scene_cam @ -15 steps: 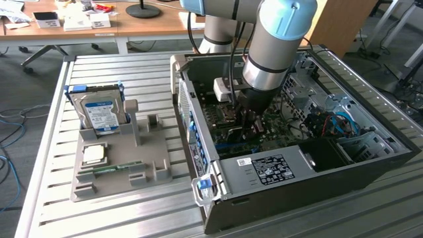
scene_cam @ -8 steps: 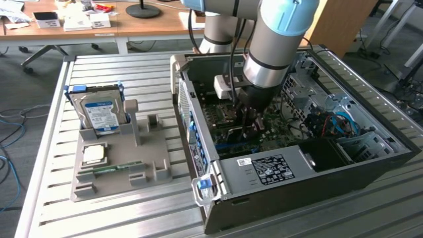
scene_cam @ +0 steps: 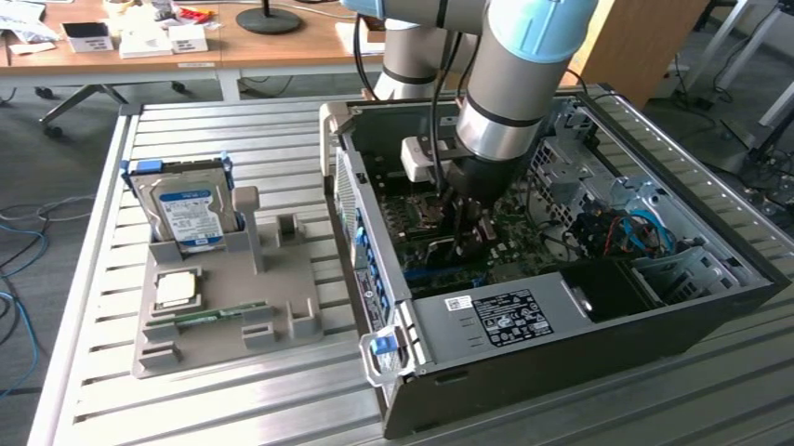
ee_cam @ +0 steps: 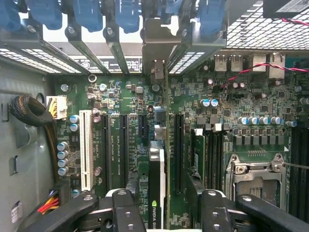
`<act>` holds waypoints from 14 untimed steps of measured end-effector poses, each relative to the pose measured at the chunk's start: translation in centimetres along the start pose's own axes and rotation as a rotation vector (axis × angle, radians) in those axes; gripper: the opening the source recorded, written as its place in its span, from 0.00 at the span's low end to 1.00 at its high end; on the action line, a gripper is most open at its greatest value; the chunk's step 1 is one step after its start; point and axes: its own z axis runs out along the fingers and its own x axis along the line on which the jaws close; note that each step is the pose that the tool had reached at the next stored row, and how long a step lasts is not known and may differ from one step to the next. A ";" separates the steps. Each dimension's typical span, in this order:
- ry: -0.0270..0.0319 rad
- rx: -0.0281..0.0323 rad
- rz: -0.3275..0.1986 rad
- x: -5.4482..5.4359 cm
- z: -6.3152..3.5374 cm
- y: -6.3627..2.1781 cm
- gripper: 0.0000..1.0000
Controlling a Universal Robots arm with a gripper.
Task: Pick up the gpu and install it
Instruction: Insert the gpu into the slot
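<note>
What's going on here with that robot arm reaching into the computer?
A robot arm has its gripper down inside an open computer case on a slatted metal table. The gpu stands on edge in a motherboard slot, its bracket up at the rear slot openings, between the open fingers, which don't look clamped on it. Beside the case, a grey holder carries a hard drive and a memory stick.

Open computer case (scene_cam: 694, 307), silver hard drive (scene_cam: 189, 212) upright in grey holder (scene_cam: 230, 321), slatted metal table (scene_cam: 199, 400)
</note>
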 end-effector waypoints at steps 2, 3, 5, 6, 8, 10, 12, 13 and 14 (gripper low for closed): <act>0.0000 0.0001 0.000 0.0 0.00 0.00 0.52; 0.0000 0.0000 0.000 0.0 0.00 0.00 0.52; 0.0000 0.0001 0.000 0.0 0.00 0.00 0.52; 0.0000 0.0000 0.000 0.0 0.00 0.00 0.51; 0.0000 0.0001 0.000 0.0 0.00 0.00 0.44; 0.0004 0.0001 0.000 0.0 -0.01 0.00 0.32; 0.0004 0.0000 0.000 0.0 -0.01 0.00 0.27; 0.0003 -0.0001 0.000 0.0 -0.01 0.00 0.27; 0.0002 -0.0001 0.000 0.0 -0.01 0.00 0.27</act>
